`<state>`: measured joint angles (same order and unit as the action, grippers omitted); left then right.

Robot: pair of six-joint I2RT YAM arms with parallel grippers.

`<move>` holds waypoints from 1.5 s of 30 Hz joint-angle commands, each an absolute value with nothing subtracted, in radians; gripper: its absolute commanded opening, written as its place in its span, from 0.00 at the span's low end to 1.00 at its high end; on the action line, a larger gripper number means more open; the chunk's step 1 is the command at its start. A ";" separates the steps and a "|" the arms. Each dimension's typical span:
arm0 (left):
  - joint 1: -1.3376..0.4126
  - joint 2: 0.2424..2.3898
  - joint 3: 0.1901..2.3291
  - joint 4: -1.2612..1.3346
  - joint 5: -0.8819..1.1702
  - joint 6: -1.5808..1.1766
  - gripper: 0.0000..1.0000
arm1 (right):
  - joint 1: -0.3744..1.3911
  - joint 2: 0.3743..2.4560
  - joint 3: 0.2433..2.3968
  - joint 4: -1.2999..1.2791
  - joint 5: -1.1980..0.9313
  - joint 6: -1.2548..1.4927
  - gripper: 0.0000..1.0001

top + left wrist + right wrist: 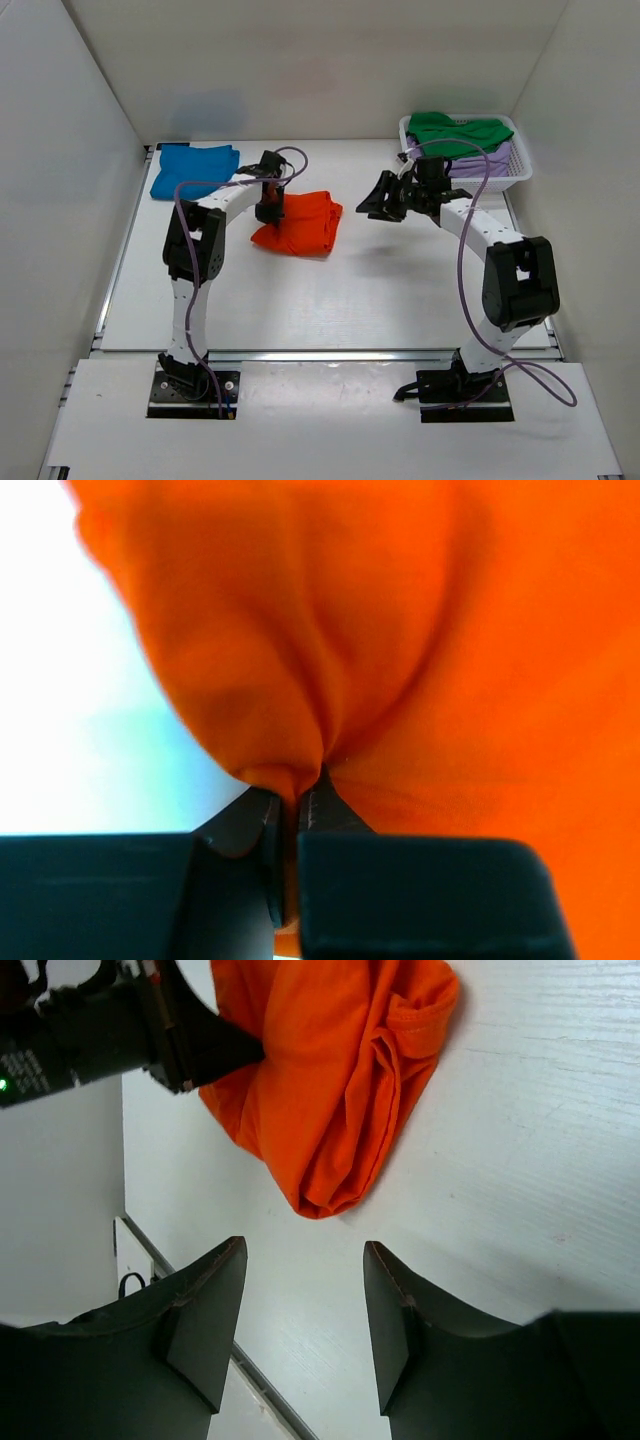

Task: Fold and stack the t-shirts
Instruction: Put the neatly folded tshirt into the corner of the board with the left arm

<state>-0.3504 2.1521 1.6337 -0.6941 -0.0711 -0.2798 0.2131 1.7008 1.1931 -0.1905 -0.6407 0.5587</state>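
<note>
The bright orange t-shirt [305, 223] lies bunched in a rough fold on the white table, left of centre. It fills the left wrist view [400, 630] and shows in the right wrist view [330, 1070]. My left gripper [270, 208] is shut on a pinch of the shirt's left edge, seen in the left wrist view [297, 792]. My right gripper [380, 203] is open and empty, held above the table to the right of the shirt, seen in the right wrist view [305, 1250]. A folded blue t-shirt [193, 170] lies at the back left. The green t-shirt [455, 131] lies on the lavender one [484, 163] in the basket.
The white lattice basket [517, 172] stands at the back right corner. White walls enclose the table on the left, back and right. A metal rail [330, 354] runs along the table's near edge.
</note>
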 commanded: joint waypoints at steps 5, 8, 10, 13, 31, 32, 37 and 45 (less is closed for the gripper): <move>-0.289 2.212 1.963 -0.828 -0.239 -0.131 0.00 | 0.209 1.582 1.193 -0.156 -0.660 0.557 0.47; -0.267 2.218 2.072 -0.833 -0.267 -0.072 0.00 | 0.203 1.549 1.186 -0.172 -0.663 0.551 0.46; -0.247 2.233 2.138 -0.831 -0.279 -0.035 0.00 | 0.195 1.523 1.175 -0.173 -0.673 0.555 0.46; -0.230 2.281 2.309 -0.847 -0.275 0.000 0.00 | 0.179 1.508 1.161 -0.164 -0.695 0.564 0.46; -0.014 2.339 2.487 -0.767 -0.081 0.057 0.00 | 0.170 1.604 1.152 -0.080 -0.791 0.597 0.45; -0.012 2.339 2.494 -0.755 -0.066 0.064 0.00 | 0.172 1.606 1.151 -0.089 -0.788 0.594 0.45; 0.043 2.342 2.487 -0.727 -0.009 0.081 0.00 | 0.193 1.629 1.149 -0.101 -0.796 0.594 0.45; 0.109 2.376 2.471 -0.670 0.003 0.116 0.00 | 0.232 1.684 1.186 -0.140 -0.807 0.588 0.45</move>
<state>0.0784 2.3737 2.4477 -0.7525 -0.0166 0.0879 0.2173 1.6718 1.1481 -0.1417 -0.7849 0.5983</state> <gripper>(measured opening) 0.165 0.445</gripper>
